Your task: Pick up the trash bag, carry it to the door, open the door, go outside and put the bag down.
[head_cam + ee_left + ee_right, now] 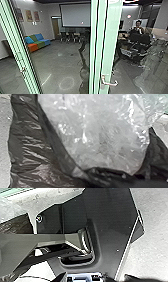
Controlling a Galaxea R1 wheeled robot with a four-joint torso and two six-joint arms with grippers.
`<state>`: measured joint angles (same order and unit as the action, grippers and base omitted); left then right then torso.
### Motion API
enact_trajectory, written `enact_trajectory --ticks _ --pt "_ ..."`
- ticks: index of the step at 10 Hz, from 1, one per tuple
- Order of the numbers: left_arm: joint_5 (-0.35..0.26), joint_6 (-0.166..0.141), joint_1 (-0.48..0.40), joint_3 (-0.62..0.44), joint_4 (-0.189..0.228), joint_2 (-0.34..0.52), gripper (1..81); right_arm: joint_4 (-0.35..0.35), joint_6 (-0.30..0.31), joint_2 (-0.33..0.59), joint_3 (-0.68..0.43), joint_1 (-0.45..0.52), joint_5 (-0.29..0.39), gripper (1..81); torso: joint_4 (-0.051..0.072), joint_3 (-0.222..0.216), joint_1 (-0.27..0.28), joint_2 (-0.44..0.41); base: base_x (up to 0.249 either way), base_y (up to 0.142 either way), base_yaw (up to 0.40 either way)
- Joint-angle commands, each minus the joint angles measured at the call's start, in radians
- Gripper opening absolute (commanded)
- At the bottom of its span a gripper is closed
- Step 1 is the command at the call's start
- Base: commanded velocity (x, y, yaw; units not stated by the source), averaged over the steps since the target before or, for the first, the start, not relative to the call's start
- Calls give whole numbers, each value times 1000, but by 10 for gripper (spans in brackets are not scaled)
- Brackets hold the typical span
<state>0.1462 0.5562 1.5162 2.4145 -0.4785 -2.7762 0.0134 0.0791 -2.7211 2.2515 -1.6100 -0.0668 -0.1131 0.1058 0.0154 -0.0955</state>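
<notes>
In the left wrist view, the black trash bag (30,146) lies close to the camera, with crumpled clear plastic (100,131) inside its dark rim. A rigid dark part shows in the right wrist view, beyond the robot's jointed bar. The head view has a glass door with a pale green frame (110,45) and a metal lever handle (110,83). Another green upright (18,50) leans at the left, with a handle on it. Whether the space between the uprights is open or glazed, I cannot tell.
In the head view, a grey floor (57,62) stretches into a room with a colourful sofa (37,42), a projection screen (75,15) and chairs near the back wall. Behind glass at the right, a person (138,26) is near dark chairs (140,41).
</notes>
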Motion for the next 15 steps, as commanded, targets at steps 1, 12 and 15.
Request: enact_trajectory --ticks 1,12,15 --pt "-62 5 -44 -3 1 15 10 -12 2 15 -3 37 56 811 0 0 0 0 0 0 94" --pt "-71 2 -43 -138 -6 114 10 -18 2 179 -282 28 53 811 0 0 0 0 0 0 0" --pt "-72 -2 -38 -143 -6 121 10 -6 4 330 -450 31 7 811 0 0 0 0 0 0 0"
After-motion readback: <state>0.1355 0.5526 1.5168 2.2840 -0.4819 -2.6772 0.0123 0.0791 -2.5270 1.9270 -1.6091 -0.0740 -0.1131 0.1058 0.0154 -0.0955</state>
